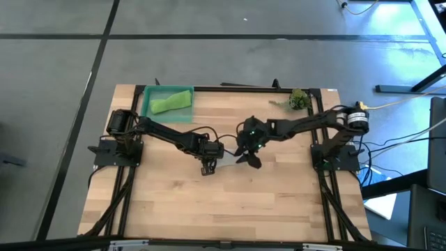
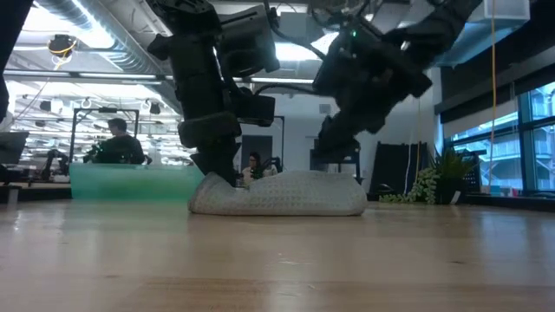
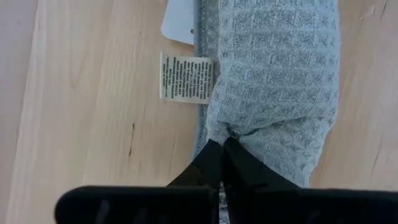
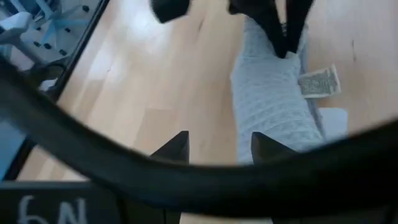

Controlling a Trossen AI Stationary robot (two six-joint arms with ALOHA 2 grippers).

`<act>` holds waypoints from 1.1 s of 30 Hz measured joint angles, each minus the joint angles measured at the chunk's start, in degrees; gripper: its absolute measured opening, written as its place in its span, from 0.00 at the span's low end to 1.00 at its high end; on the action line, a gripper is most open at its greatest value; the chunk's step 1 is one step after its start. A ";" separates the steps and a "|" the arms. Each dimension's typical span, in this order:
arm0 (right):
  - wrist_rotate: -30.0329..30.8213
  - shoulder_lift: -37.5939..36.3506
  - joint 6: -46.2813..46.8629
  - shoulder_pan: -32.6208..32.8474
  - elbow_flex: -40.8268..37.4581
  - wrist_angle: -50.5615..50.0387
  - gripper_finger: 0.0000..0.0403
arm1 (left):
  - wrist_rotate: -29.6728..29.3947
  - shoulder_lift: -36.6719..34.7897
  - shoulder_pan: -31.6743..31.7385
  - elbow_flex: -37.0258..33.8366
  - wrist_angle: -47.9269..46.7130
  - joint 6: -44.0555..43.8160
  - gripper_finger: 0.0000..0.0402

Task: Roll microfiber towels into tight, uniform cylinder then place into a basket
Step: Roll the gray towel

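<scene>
The pale grey towel (image 2: 282, 194) lies rolled into a cylinder on the table's middle (image 1: 227, 160), with its label (image 3: 185, 78) sticking out beside it. My left gripper (image 3: 222, 149) is shut on the roll's left end (image 1: 208, 168). My right gripper (image 4: 217, 146) is open just above the roll's right end (image 1: 249, 160). One of its fingers (image 4: 266, 147) is over the towel and the other is over bare wood. The lime green towel (image 1: 171, 102) lies rolled in the teal basket (image 1: 148, 102) at the far left. My left gripper pinches the cloth at the grey roll's left end (image 3: 231, 132) between its two shut fingers, coming from above and pointing down. The cloth puckers where the tips meet. The roll lies along the table. My right gripper does not touch the roll.
A leafy plant sprig (image 1: 298, 99) lies at the far right of the table. The near half of the wooden table (image 1: 223, 209) is bare. People sit at desks in the room behind the table (image 2: 117, 143).
</scene>
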 joint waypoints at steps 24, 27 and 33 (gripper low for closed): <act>8.29 10.25 -2.88 -0.27 -0.96 5.31 0.43 | -8.29 -4.72 -1.54 -0.27 -7.81 -1.49 0.00; 8.40 10.27 -2.80 -0.24 -1.07 5.85 0.43 | -8.52 -4.79 -1.57 -0.24 -7.83 -1.29 0.00; 7.29 10.43 -2.71 -0.29 -1.17 7.62 0.43 | -8.80 -4.63 -1.57 -0.22 -7.51 -1.19 0.07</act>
